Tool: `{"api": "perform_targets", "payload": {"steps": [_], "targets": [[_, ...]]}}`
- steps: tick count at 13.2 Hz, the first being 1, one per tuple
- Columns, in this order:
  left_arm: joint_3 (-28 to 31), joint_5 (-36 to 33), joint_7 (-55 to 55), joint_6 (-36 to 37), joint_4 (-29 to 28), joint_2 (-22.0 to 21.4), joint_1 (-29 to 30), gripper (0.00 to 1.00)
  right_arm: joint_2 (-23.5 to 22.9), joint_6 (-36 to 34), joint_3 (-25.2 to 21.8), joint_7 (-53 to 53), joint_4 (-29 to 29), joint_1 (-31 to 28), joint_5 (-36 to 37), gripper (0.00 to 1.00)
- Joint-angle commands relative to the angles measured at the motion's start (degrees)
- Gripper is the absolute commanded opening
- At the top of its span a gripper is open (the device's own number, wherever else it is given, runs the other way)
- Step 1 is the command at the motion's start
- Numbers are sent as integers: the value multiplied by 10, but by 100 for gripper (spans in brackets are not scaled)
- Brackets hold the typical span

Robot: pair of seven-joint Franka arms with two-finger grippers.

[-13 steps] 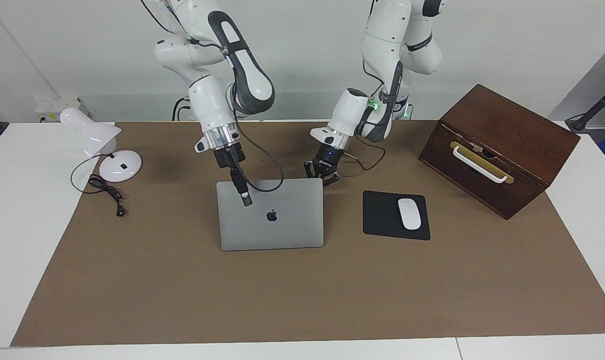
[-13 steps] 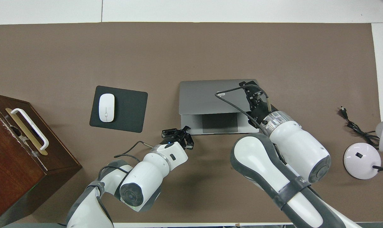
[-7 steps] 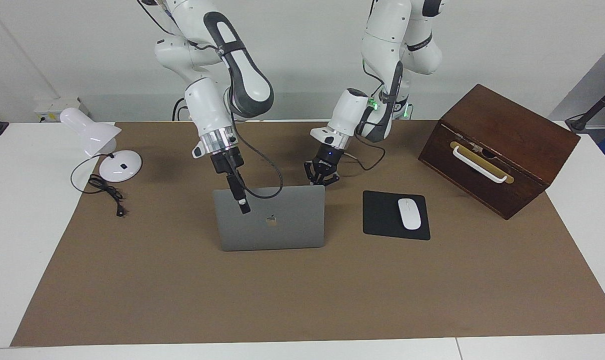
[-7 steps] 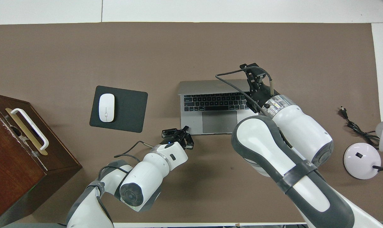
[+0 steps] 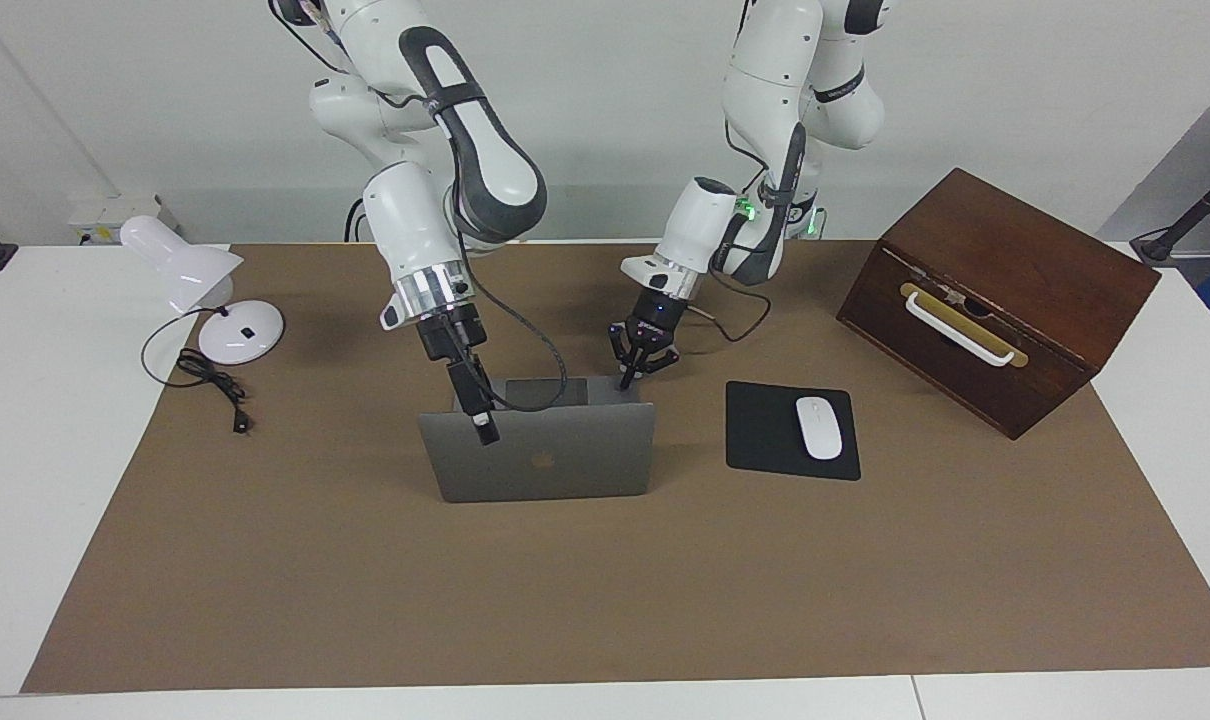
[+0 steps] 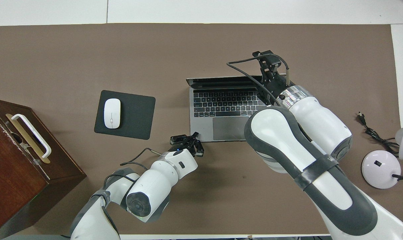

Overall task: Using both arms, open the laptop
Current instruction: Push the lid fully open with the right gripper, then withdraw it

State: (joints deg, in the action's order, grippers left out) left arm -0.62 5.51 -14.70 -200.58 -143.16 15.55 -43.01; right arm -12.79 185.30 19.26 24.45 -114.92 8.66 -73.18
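White glossy plastic formed the desk lamp [image 5: 180, 265] at the right arm's end of the table, a cone-shaped head over a round flat base, with a thin black cable [image 5: 210, 385] looped beside it. A matte brown mat [image 5: 605, 600] covered most of the white table [image 5: 25, 450].

Next came the right gripper [image 5: 483, 428], slim and black under a silver wrist ring. It hung over the laptop [image 5: 540, 455] with its tip at the lid's top edge, toward the right arm's end. Whether it pinched that edge or only rested against it could not be told.

The laptop sat mid-table on the mat, just beside the mouse pad [image 5: 765, 435]. It was thin, smooth silver-grey metal with rounded corners. Its lid stood open, close to upright, the logo on its back turned away from the robots. In the overhead view the base lay flat, showing rows of black keys and a large grey trackpad nearer the robots.

The left gripper [image 5: 626, 380] was closed tight, holding nothing. Its fingertips met in a point that pressed down on the base's corner nearest the left arm.

The mouse pad was a flat black rectangle carrying a smooth white oval mouse [image 5: 818, 427]. Last stood a dark, polished wooden box [image 5: 1005, 300] with a white bar handle [image 5: 955, 325] on a brass-coloured plate.
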Motion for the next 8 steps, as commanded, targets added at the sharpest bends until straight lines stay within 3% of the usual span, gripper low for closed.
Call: {"api": "perform_targets", "payload": {"steps": [1,8], "targets": [[4,-2,11,-2,16,49,7,0,-16,6,4,-27,36,-9,-8,100],[4,-2,11,-2,16,49,8,0,-35,-3,4,-38,74,-34,-7,100]]}}
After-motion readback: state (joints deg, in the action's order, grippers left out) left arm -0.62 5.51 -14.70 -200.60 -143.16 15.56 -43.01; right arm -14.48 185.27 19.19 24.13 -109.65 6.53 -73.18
